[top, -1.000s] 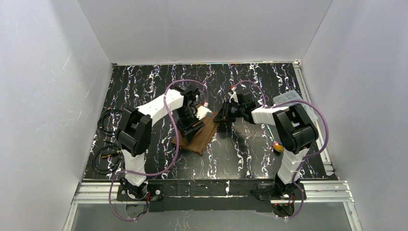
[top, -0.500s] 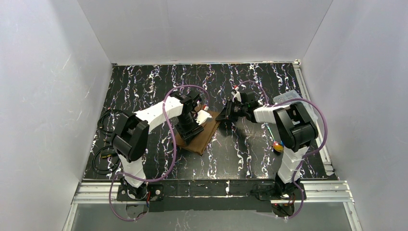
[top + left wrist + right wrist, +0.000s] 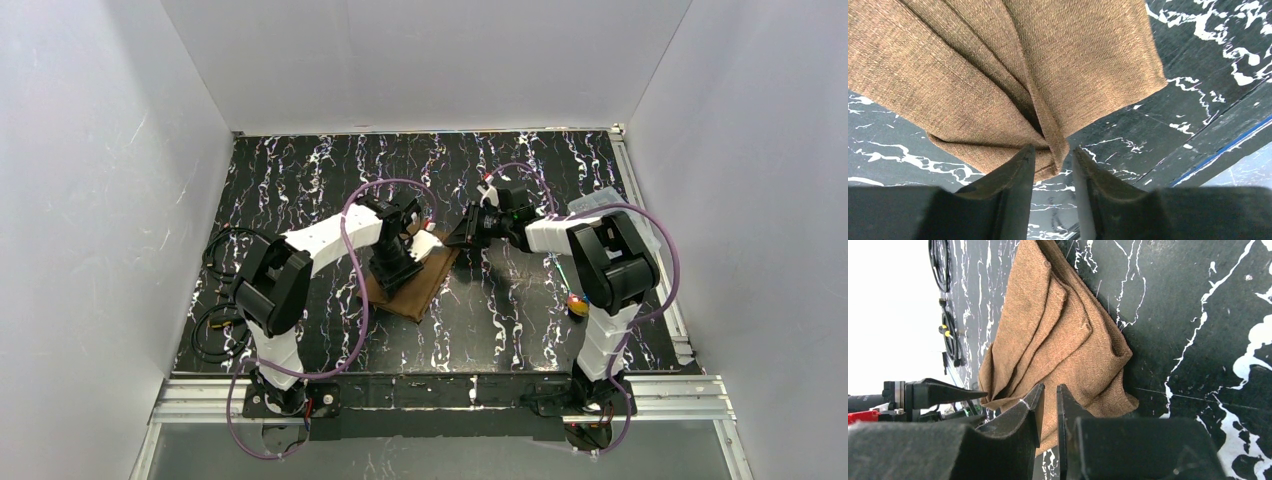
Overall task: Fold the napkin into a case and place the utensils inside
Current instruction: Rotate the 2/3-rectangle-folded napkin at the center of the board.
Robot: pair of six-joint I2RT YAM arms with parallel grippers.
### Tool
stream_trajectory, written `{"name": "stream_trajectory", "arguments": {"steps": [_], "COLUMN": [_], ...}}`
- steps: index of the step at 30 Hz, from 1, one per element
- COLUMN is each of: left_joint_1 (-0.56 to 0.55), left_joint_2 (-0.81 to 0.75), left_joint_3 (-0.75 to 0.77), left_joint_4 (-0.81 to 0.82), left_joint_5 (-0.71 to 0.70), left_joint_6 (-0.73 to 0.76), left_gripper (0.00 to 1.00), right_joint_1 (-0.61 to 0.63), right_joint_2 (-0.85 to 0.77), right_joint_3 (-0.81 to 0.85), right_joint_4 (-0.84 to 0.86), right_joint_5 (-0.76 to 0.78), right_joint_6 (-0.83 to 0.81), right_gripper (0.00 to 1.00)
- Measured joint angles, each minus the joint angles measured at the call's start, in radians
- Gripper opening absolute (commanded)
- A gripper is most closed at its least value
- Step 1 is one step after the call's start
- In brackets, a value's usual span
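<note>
The black desk [image 3: 300, 180] with white marbling fills the middle of the overhead view. Both arms reach over it toward the centre. The left arm [image 3: 322, 230] slants in from 8 o'clock, and the right arm [image 3: 610, 262] bends in from 4 o'clock.

The napkin [image 3: 427, 287] lies on the desk just toward 7 o'clock from the centre. It is folded into a layered brown wedge running from about 1 o'clock to 7 o'clock. The wrist views show overlapping pleats and a raised ridge along one fold.

A clear plastic box [image 3: 598, 205] sits at the desk's 2 o'clock edge, well apart from the napkin. Dark cable loops [image 3: 222, 322] lie at the 9 o'clock edge.

The left hand [image 3: 1053, 150] is down on the napkin's 10 o'clock side. Its jaws are partly apart and straddle the end of the ridge at the cloth's edge. One fingertip touches the cloth, but I cannot tell whether the ridge is pinched.

The right hand [image 3: 1050, 388] is at the napkin's 1 o'clock corner, its jaws drawn to a thin slit over the cloth's edge. I cannot tell whether any layer is caught in it.

A small red-and-yellow object [image 3: 577, 304] lies by the right arm at 4 o'clock, too small to identify.
</note>
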Motion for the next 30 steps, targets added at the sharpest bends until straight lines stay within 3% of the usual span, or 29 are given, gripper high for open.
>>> {"name": "stream_trajectory", "arguments": {"steps": [4,8,20,21,23,30], "left_joint_1": [0.0,0.0,0.0,0.0,0.0,0.0], "left_joint_2": [0.004,0.019,0.024,0.024,0.024,0.024], "left_joint_3": [-0.033,-0.059,-0.087,-0.087,-0.088,-0.088], "left_joint_4": [0.021,0.035,0.056,0.056,0.056,0.045], "left_joint_5": [-0.016,-0.021,-0.038,-0.038,-0.035,-0.019], "left_joint_6": [0.001,0.006,0.03,0.032,0.036,0.039], "left_gripper": [0.06,0.0,0.0,0.01,0.14,0.35], "right_joint_1": [0.0,0.0,-0.006,-0.006,-0.007,-0.007], "right_joint_2": [0.034,0.077,0.084,0.084,0.084,0.084], "right_joint_3": [0.0,-0.011,-0.047,-0.055,-0.068,-0.094], "right_joint_4": [0.017,0.02,0.093,0.108,0.133,0.189], "right_joint_5": [-0.002,0.0,-0.005,-0.005,-0.005,-0.003], "right_joint_6": [0.001,0.002,0.028,0.033,0.044,0.073], "right_gripper": [0.21,0.2,0.17,0.17,0.17,0.16]}}
